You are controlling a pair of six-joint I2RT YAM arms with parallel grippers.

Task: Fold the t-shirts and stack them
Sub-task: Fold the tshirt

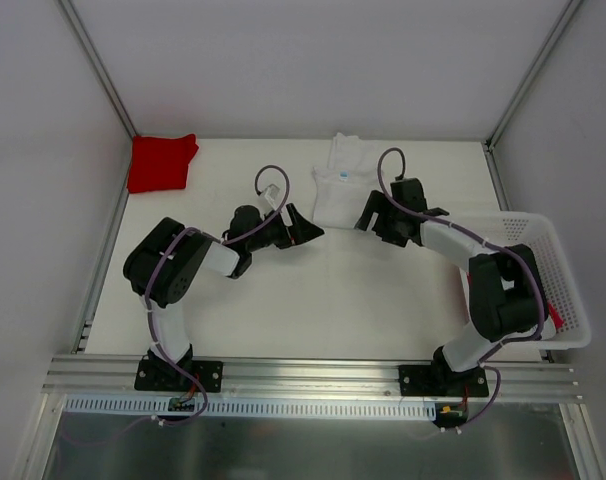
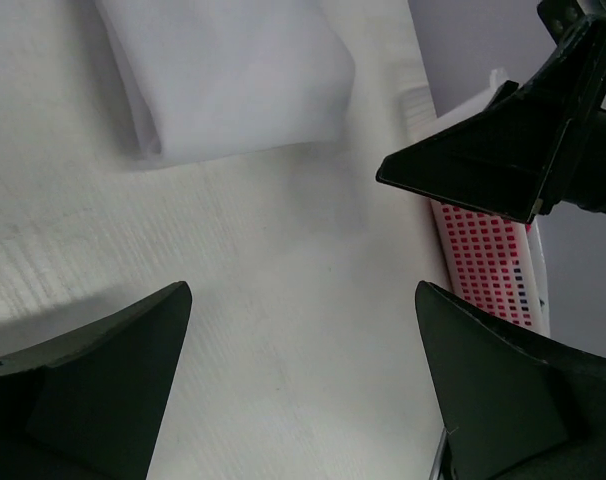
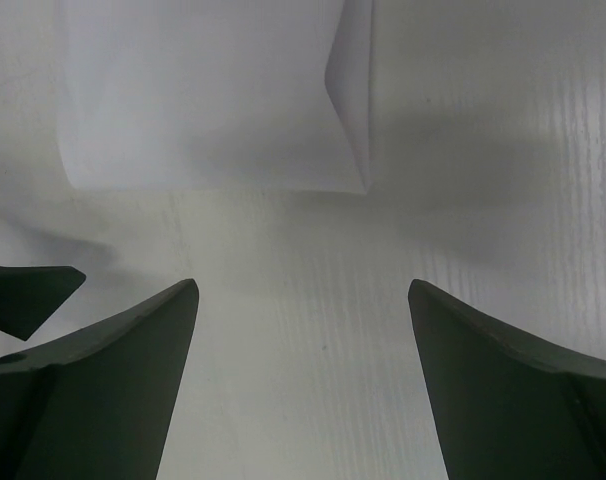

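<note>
Far left corner of the table (image 1: 283, 300): red shirt (image 1: 163, 163), folded into a flat pad, well apart from both arms. Far middle: white shirt (image 1: 341, 185), folded too, tidy edge facing near, a looser bit trailing toward the far wall. Off to the right, inside the basket (image 1: 573, 262), a sliver of red cloth (image 1: 555, 316), too little showing to say more.

Soft, light, floppy stuff by the look of it. Likely to sag and spill its folds if pinched at a single corner. Better taken low along the near folded edge, from both sides at once, with fingers slid under every layer. Thin cloth on a smooth top, so probably easy to miss the bottom layer.

Now the jaws. Left gripper (image 1: 301, 228), just near-left of the white shirt: spread wide, nothing between the fingers, bare table underneath in the wrist view, shirt edge just past the tips. Right gripper (image 1: 368, 214), just near-right of the same shirt: equally wide open, empty, touching no cloth, lined up opposite its partner.
</note>
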